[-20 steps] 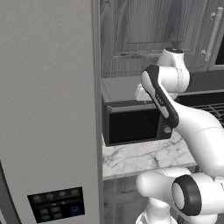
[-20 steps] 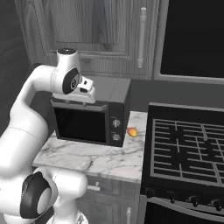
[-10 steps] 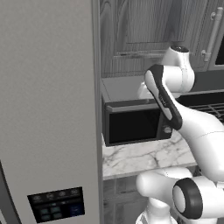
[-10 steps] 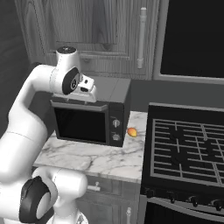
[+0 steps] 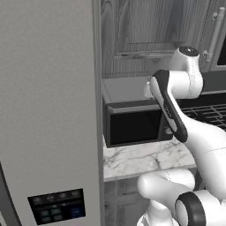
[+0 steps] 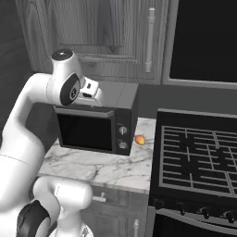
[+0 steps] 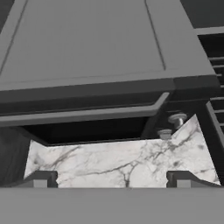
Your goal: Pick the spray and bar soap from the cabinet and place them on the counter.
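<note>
No readable writing showing, gripper (image 7: 111,180) hanging over the microwave (image 6: 97,121) with jaws now standing wide apart and holding nothing, arm sitting higher than a second ago, small orange thing (image 6: 139,139) lying on the counter (image 6: 106,164) beside the microwave, cabinet (image 6: 99,39) doors closed above.

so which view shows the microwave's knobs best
The right base view: both knobs face the camera on the microwave front panel, one above the other. The hand view shows them from above, foreshortened. In the left base view the arm covers that end.
</note>
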